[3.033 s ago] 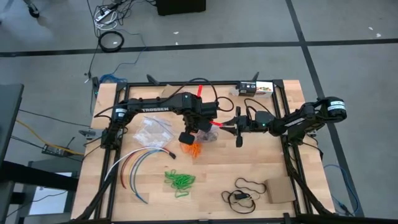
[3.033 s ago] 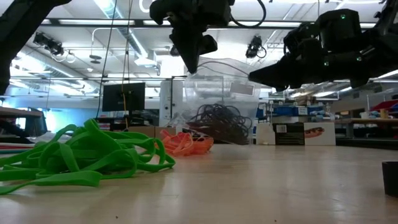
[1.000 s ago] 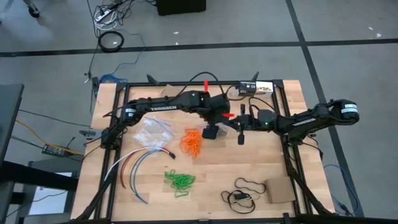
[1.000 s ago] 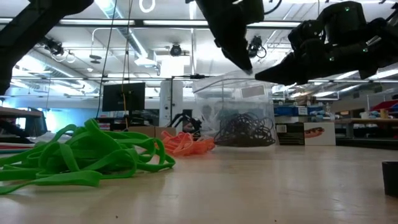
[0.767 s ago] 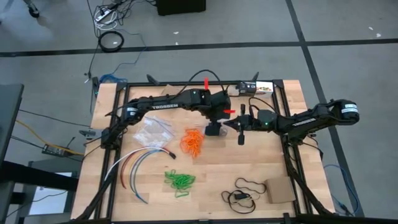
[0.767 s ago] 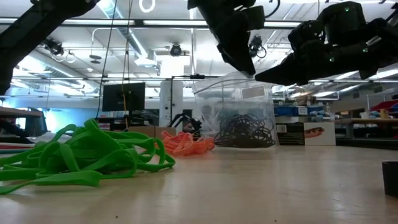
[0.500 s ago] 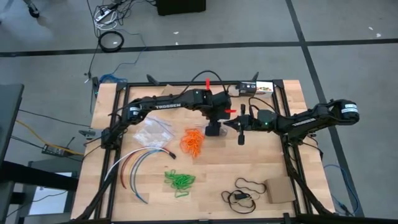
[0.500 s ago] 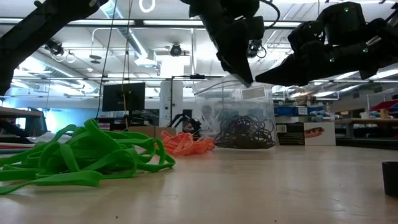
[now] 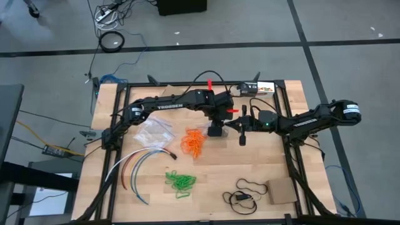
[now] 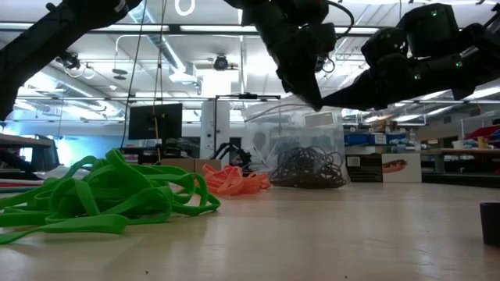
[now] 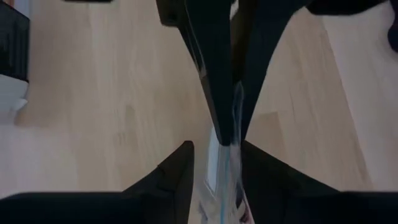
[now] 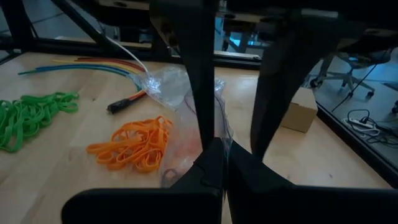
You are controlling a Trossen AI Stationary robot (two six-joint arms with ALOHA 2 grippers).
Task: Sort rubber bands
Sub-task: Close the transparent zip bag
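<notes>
The clear plastic bag holding dark brown-black rubber bands (image 10: 307, 162) stands near the middle of the wooden table (image 9: 275, 162), toward its far edge, its mouth upward and its dark load settled at the bottom. The left gripper (image 9: 216, 128) is directly above the bag, pointing down; the left wrist view shows its two fingers close together about the thin edge of clear film (image 11: 227, 149), though whether they already pinch it cannot be told. The right gripper (image 9: 240, 127) reaches in from the right side of the table just beside the left one, and the right wrist view shows its jaws together, clamped on the bag film (image 12: 186, 93). The relation that matters, as judged, is that the bag mouth lies between the two grippers, the bag's long axis running up and down, so any emptying or opening depends on both holding opposite lips. The heap of orange rubber bands (image 9: 194, 142) lies just left of the bag, and the heap of bright green rubber bands (image 9: 180, 181) lies nearer the front edge, well apart from both grippers. The low view shows the dark bands inside the bag, which the high view hides beneath the arms; the high view alone shows which arm is which.
</notes>
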